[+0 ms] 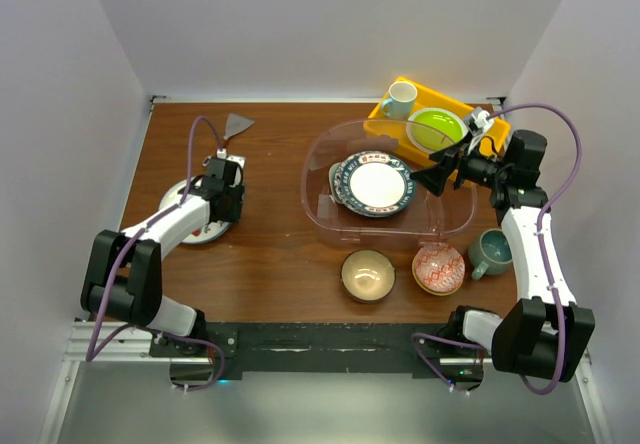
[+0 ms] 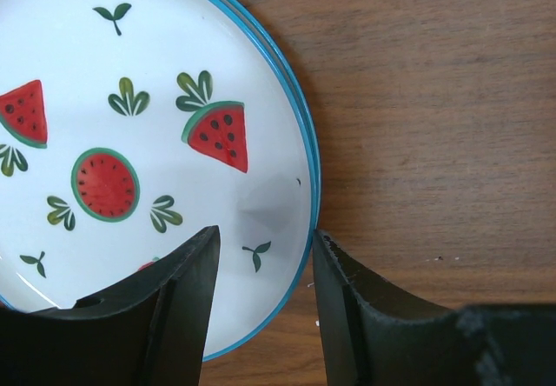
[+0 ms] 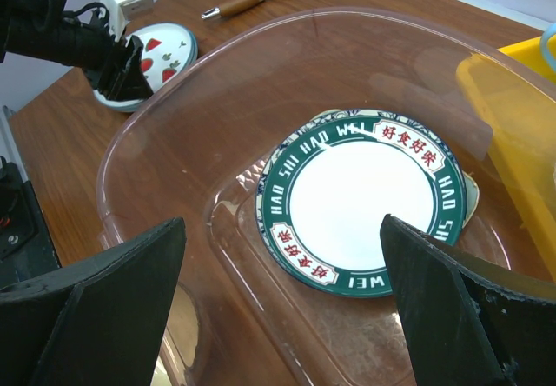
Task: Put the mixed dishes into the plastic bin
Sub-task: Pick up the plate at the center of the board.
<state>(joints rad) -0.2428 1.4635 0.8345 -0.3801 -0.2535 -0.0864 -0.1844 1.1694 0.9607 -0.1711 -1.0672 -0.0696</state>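
On the surface [image 1: 270, 254], right of centre, sat the clear bin [image 1: 335, 219]. It held two plates on top of a pale dish: a green-rimmed plate [image 3: 360, 199] with red and white lettering lay on top of a blue floral plate [image 1: 338, 182], of which only the edge showed. Behind the bin, a yellow tray [image 1: 450, 99] carried a lime plate [image 1: 435, 129] and a white mug [image 1: 400, 99].

The right hand [image 3: 282, 229] hung over the bin's right side, its jaws wide and holding nothing.

Outside the bin, along its near side, stood a tan bowl [image 1: 367, 274], a red bowl [image 1: 438, 268] and a grey-teal mug [image 1: 492, 252], all empty.

Far to the left lay the watermelon plate [image 2: 174, 82], flat on the wood. The left hand [image 2: 265, 234] was low over it with its jaws narrow and set astride the blue rim, one finger over the white face and the other over the wood just outside. A gap showed between the inner finger and the rim; I could not tell whether either finger touched it.
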